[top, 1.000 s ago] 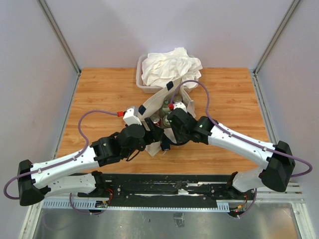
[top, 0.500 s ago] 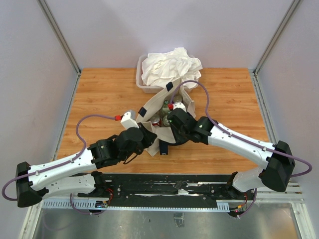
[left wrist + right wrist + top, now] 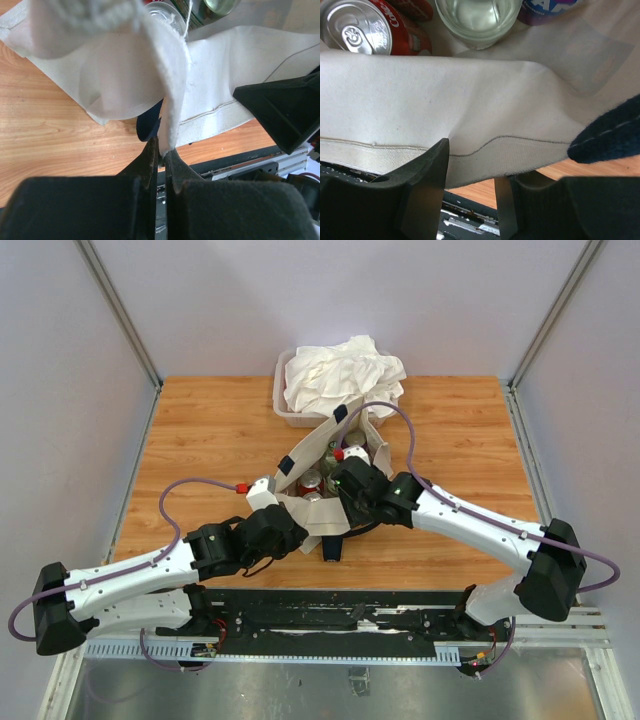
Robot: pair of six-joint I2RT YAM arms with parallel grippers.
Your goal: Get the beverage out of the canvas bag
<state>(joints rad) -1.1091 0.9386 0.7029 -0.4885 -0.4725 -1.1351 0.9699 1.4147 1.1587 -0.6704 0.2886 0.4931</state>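
Observation:
The cream canvas bag [image 3: 308,510] stands mid-table with its mouth up. Inside are a red cola can [image 3: 355,30], a clear glass-topped container [image 3: 477,20] and a purple can [image 3: 545,6]; the red can [image 3: 311,480] also shows from above. My left gripper [image 3: 162,152] is shut on the bag's near-left rim [image 3: 172,100], seen in the top view at the bag's left corner [image 3: 296,524]. My right gripper [image 3: 470,175] hangs over the bag's near wall [image 3: 470,110], jaws apart, the rim hanging loose between them. A navy handle [image 3: 610,135] lies beside its right finger.
A clear tub of white cloth [image 3: 340,380] stands just behind the bag. A navy strap end [image 3: 330,540] droops onto the wood in front. The right gripper's black body [image 3: 285,107] is close to the left gripper. The metal rail [image 3: 330,615] runs along the near edge.
My left gripper has shut on the bag's rim and drawn back to the near left, spreading the mouth so the red can shows. My right gripper stayed nearly still over the bag.

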